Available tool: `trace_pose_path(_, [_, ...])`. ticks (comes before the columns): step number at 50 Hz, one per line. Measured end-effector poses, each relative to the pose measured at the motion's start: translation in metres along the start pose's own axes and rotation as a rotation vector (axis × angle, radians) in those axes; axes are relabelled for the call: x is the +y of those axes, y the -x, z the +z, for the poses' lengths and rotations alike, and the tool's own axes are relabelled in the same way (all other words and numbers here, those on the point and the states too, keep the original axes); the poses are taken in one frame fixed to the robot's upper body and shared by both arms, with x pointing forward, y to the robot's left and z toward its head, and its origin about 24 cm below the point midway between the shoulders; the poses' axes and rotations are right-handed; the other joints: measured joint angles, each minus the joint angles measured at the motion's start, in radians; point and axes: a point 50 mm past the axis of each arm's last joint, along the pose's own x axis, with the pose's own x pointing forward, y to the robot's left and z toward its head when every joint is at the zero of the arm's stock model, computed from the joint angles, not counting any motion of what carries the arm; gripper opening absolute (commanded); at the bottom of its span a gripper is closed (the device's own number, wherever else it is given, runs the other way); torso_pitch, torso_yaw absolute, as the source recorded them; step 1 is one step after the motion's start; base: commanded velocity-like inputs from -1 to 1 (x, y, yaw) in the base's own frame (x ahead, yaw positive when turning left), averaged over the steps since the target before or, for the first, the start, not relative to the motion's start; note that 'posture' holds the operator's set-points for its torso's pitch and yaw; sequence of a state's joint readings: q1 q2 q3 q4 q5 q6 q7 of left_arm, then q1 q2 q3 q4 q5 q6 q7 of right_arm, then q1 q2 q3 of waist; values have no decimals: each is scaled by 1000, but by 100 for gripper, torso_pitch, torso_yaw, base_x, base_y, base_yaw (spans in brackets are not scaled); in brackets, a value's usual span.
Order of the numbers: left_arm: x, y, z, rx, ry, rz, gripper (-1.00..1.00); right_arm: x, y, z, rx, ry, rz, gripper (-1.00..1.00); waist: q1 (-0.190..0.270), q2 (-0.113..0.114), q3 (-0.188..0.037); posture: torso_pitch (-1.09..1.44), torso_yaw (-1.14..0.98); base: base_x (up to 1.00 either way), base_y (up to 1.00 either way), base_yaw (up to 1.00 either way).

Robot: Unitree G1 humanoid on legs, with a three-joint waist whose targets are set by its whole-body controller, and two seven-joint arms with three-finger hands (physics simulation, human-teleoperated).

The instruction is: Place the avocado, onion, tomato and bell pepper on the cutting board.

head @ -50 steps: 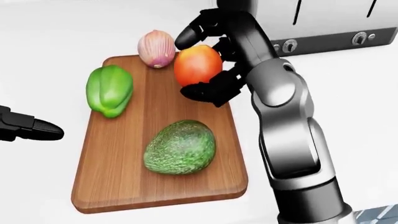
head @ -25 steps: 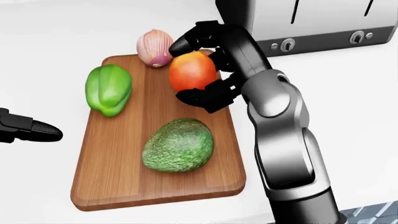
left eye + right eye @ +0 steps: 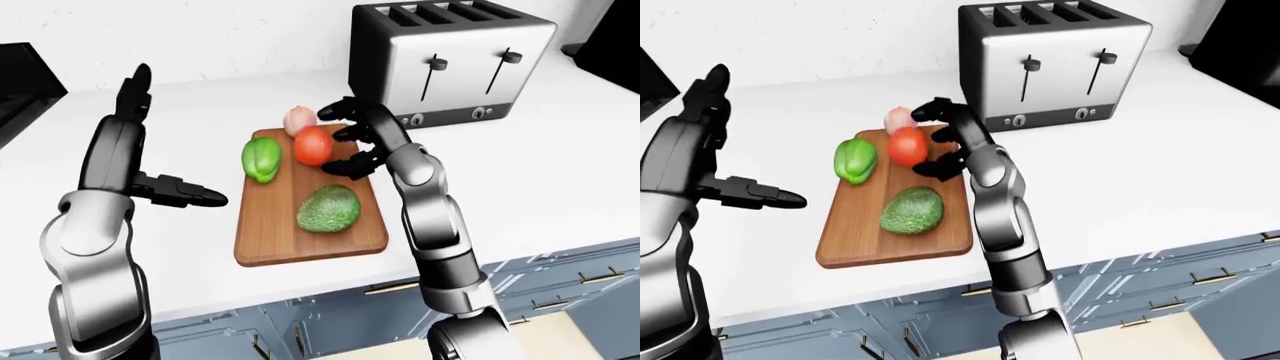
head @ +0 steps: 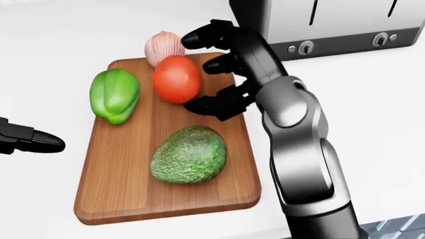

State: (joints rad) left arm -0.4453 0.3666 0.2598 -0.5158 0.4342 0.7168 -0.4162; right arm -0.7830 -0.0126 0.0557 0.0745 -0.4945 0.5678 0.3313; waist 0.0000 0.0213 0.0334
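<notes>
The wooden cutting board (image 4: 119, 189) lies on the white counter. On it are a green bell pepper (image 4: 114, 94) at the left, a red tomato (image 4: 176, 78) in the upper middle, and a rough green avocado (image 4: 189, 154) lower down. A pale pink onion (image 4: 164, 46) sits at the board's top edge, just above the tomato. My right hand (image 4: 211, 73) is open immediately right of the tomato, fingers spread and curved toward it. My left hand (image 3: 160, 150) is raised and open over the counter, left of the board, holding nothing.
A steel four-slot toaster (image 3: 450, 60) stands right above my right hand, close to the board's top right corner. A dark appliance (image 3: 25, 82) shows at the far left. The counter edge and blue cabinet fronts (image 3: 560, 285) run along the bottom.
My right hand's fingers opened off the tomato. The tomato has shifted left and now rests on the board beside the onion and pepper. The left hand barely moved.
</notes>
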Motion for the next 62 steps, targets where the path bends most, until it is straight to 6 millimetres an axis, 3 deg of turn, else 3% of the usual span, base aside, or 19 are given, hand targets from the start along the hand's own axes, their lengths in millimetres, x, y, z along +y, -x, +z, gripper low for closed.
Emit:
trace_pose_path(13, [-1, 0, 0, 0, 1, -2, 100, -8, -2, 4, -2, 3, -15, 27, 0, 0, 1, 0, 0, 0, 0, 0])
trace_pose_path(24, [0, -3, 4, -9, -2, -3, 100, -33, 3, 30, -63, -2, -76, 29, 2, -2, 3, 0, 0, 0, 0, 0])
trace_pose_path(26, [1, -3, 5, -12, -2, -2, 100, -38, 6, 33, -71, -7, -93, 40, 2, -3, 4, 0, 0, 0, 0, 0])
trace_pose_path(31, [4, -1, 5, -9, 1, 8, 100, -56, 20, 42, -84, -24, -157, 80, 4, -5, 8, 0, 0, 0, 0, 0])
trace_pose_path(36, [9, 1, 4, -3, 0, 22, 100, -79, 41, 47, -96, -38, -239, 100, 6, -8, 9, 0, 0, 0, 0, 0])
trace_pose_path(53, [15, 3, 11, -14, -3, 39, 100, -132, 107, 28, -65, -81, -502, 100, 9, -16, 14, 0, 0, 0, 0, 0])
trace_pose_path(62, [24, 2, 21, -28, -6, 61, 100, -146, 131, 18, -65, -86, -594, 100, 10, -23, 14, 0, 0, 0, 0, 0])
